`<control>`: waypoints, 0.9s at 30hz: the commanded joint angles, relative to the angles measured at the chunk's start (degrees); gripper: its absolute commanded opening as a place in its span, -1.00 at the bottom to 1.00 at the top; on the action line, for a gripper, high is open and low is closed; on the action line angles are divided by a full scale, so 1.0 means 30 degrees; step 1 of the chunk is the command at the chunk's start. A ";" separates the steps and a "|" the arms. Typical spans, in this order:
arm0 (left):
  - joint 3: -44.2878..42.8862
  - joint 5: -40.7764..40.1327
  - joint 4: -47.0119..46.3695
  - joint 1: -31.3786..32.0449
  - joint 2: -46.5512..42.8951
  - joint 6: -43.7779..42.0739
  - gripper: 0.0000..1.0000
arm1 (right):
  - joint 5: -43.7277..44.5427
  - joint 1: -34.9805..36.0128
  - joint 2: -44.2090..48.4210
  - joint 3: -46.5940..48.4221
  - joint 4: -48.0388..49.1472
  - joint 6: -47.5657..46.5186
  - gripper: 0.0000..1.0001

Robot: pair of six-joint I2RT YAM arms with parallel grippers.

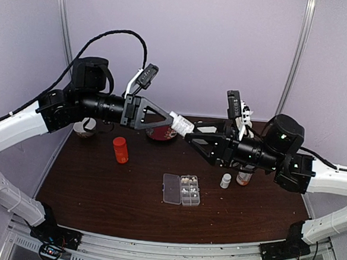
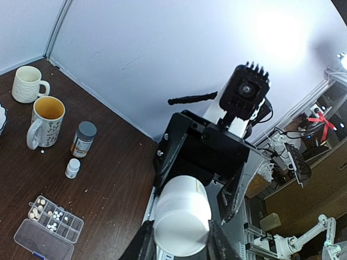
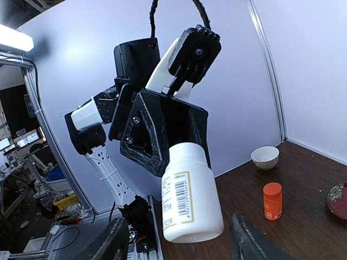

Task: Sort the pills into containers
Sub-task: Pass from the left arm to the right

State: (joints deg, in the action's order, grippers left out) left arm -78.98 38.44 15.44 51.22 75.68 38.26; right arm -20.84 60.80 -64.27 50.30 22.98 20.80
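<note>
My left gripper (image 2: 181, 245) is shut on a white pill bottle (image 1: 181, 124), held sideways in the air above the table's far middle. In the right wrist view the white bottle (image 3: 191, 195) hangs from the left gripper's black jaws, with a barcode label showing. My right gripper (image 3: 180, 247) is open and straddles the bottle's free end, with a gap on each side of it. The clear pill box (image 1: 189, 190) lies open on the table, its lid (image 1: 171, 188) flat to the left. Whitish pills (image 2: 54, 216) sit in several of its cells.
An orange bottle (image 1: 120, 149) stands left of centre. A small white bottle (image 1: 225, 180) and an amber bottle (image 2: 83, 139) stand right of the box. Two mugs (image 2: 46, 120) are behind them, with a patterned bowl (image 1: 161, 134) and a white cup (image 1: 84, 128) at the back.
</note>
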 commanded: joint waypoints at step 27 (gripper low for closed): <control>-0.0901 -0.0990 0.1749 0.0164 0.0060 0.2624 -0.94 | 0.9760 0.4037 -0.1240 0.2271 -0.5236 -1.7899 -0.84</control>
State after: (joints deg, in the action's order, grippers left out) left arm -79.75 38.76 18.98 51.40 75.46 41.19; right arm -4.49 68.10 -66.15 57.08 11.66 -6.44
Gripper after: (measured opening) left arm 0.270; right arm 0.317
